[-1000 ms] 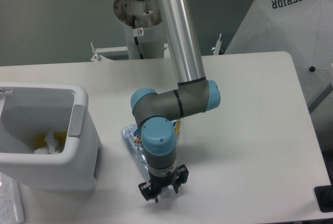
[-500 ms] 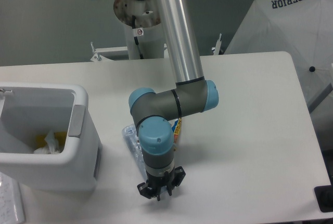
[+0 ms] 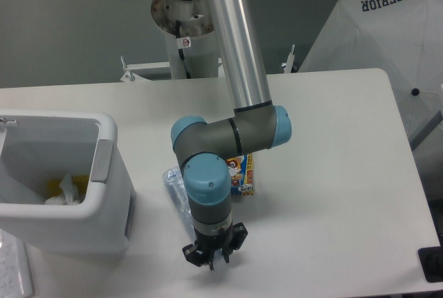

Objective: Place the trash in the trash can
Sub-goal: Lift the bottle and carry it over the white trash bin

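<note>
The trash can is a white boxy bin with a grey side panel, standing at the table's left. A small blue snack packet with a cartoon figure and orange edge lies flat on the table beside my arm's elbow. The crushed clear plastic bottle lies between the bin and my wrist, which hides part of it. My gripper points down at the bottle's near end, close to the front edge. Its fingers look spread, and I see the bottle's near end between them.
A white tissue and a yellow scrap lie inside the bin. A white canopy printed SUPERIOR stands off the table's right side. A black object sits at the bottom right, and a paper sheet at the bottom left.
The snack packet, earlier only a thin edge behind my arm, now lies flat in plain view to the right. My wrist shifted slightly left; the bottle stayed put.
</note>
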